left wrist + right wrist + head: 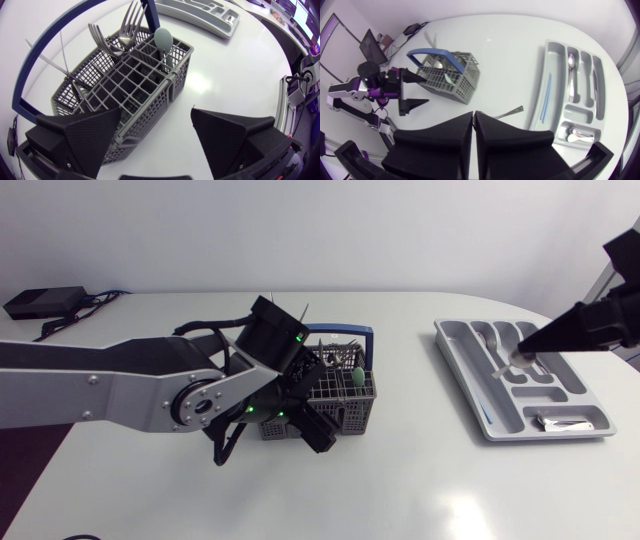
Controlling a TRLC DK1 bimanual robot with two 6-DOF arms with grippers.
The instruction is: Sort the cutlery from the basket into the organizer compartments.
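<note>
A grey mesh cutlery basket [345,418] with a blue handle stands at mid-table. It holds forks [129,24], a pale green spoon [162,37] and other pieces. My left gripper [312,402] is open at the basket's near side. In the left wrist view its gripper [155,135] has one finger [90,137] against the basket [145,95] wall and the other finger clear of it. The grey organizer [455,345] lies at the right. Above it, my right gripper [522,358] is shut on a thin metal piece of cutlery [510,112], which sticks out sideways from the gripper [474,116].
The organizer [543,75] holds spoons [571,75], a thin blue stick [545,97] in its long side slot and small pieces in an end compartment. A black box [40,302] with cables sits at the back left. Bare table lies between the basket [457,85] and the organizer.
</note>
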